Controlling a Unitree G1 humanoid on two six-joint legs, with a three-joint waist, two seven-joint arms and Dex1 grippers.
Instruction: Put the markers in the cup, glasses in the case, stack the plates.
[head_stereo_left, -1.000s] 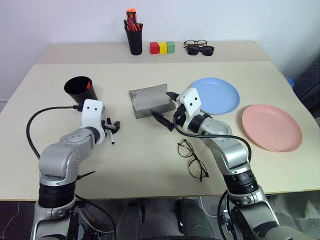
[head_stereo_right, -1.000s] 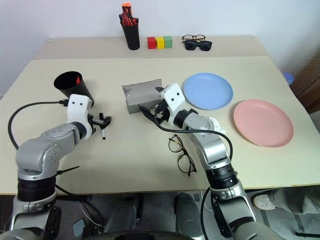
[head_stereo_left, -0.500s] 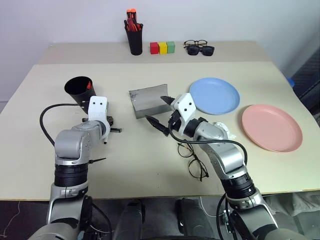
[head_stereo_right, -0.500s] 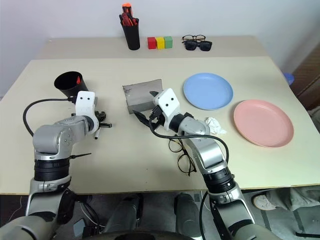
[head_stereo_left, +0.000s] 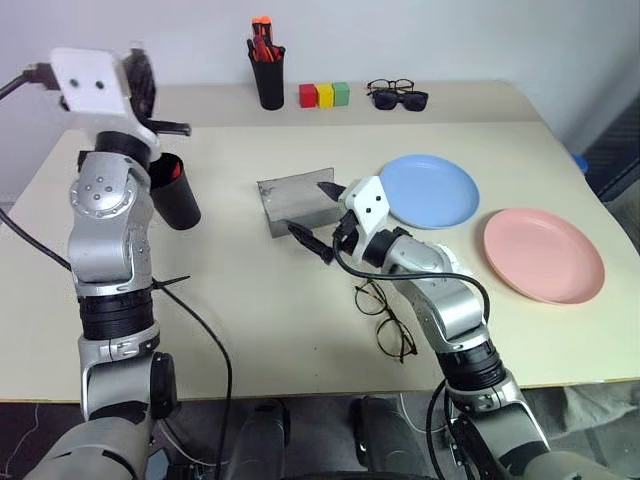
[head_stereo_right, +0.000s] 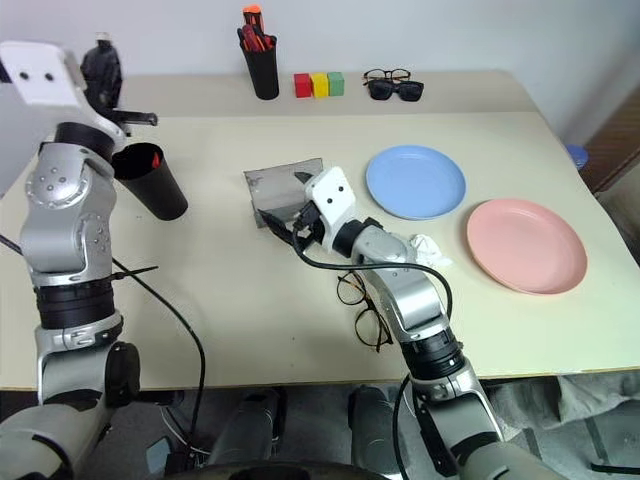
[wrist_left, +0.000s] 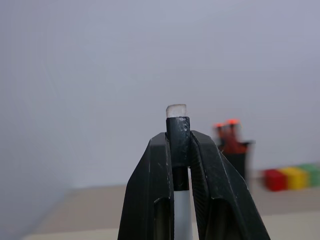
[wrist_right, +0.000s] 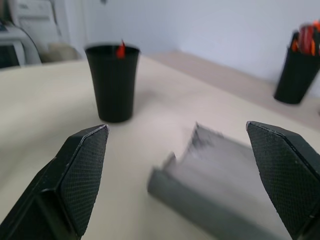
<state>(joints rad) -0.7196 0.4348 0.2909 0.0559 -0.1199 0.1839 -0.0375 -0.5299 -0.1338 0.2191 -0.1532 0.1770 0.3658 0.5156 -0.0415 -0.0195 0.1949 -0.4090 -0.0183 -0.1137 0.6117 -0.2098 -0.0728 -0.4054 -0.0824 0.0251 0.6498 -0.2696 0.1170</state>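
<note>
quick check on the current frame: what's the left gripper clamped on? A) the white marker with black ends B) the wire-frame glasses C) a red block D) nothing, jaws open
A. In the left wrist view the left gripper has its two black fingers pressed against the white marker, whose black end and clear tip stick out past the fingertips. The wire-frame glasses lie on the table near the right arm.
</note>
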